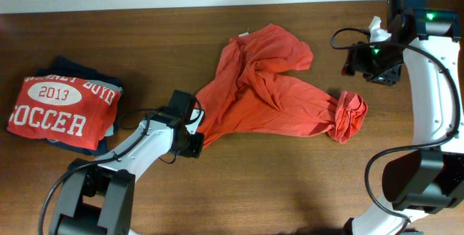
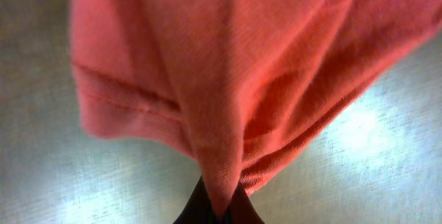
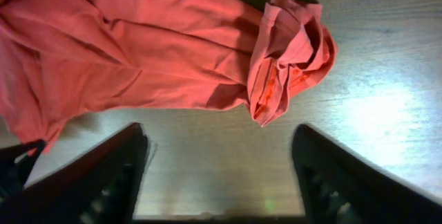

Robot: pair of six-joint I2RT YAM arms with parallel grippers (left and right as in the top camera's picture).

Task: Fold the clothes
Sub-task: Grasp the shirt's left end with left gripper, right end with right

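Observation:
The orange-red T-shirt (image 1: pixel 268 93) lies crumpled and stretched across the middle of the table, its lettering hidden. One end is bunched in a knot at the right (image 1: pixel 349 117). My left gripper (image 1: pixel 194 128) is shut on the shirt's lower-left corner; in the left wrist view the cloth (image 2: pixel 228 79) runs down into the closed fingertips (image 2: pixel 219 207). My right gripper (image 1: pixel 373 59) is open and empty, raised above the table right of the shirt. In the right wrist view its fingers (image 3: pixel 217 175) frame bare wood, with the shirt (image 3: pixel 138 51) and its bunched end (image 3: pixel 293 51) beyond them.
A folded stack sits at the left edge: a red shirt with white "2013 SOCCER" print (image 1: pixel 61 108) on top of navy and grey garments (image 1: pixel 80 68). The wooden table (image 1: pixel 275 184) extends in front. A white wall strip runs along the back.

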